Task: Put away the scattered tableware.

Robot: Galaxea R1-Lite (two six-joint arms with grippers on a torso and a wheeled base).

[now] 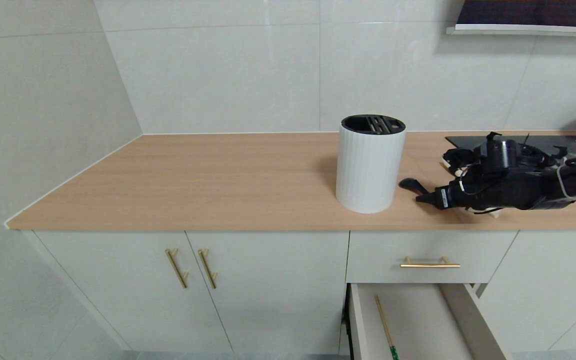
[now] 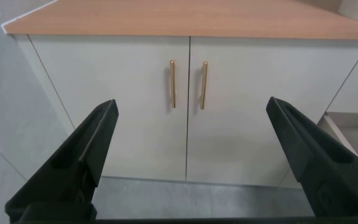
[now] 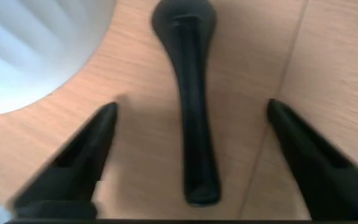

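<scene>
Right pincer (image 3: 191, 107) spread, straddling black utensil (image 3: 194, 146)

Black utensil (image 3: 191, 93) flat on wooden counter (image 3: 328, 56) between wide-apart jaws, white holder (image 3: 30, 43) beside

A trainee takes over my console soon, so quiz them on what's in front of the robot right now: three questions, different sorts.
1. True or false: the black utensil lies on the countertop between the open fingers of the right pincer.
2. Multiple choice: what lies in the open drawer? A) a fork B) chopsticks C) a plate
3. Fill in: the left pincer, open, faces the two cabinet ____.

Key: 1 true; 2 B; 3 doors.
</scene>
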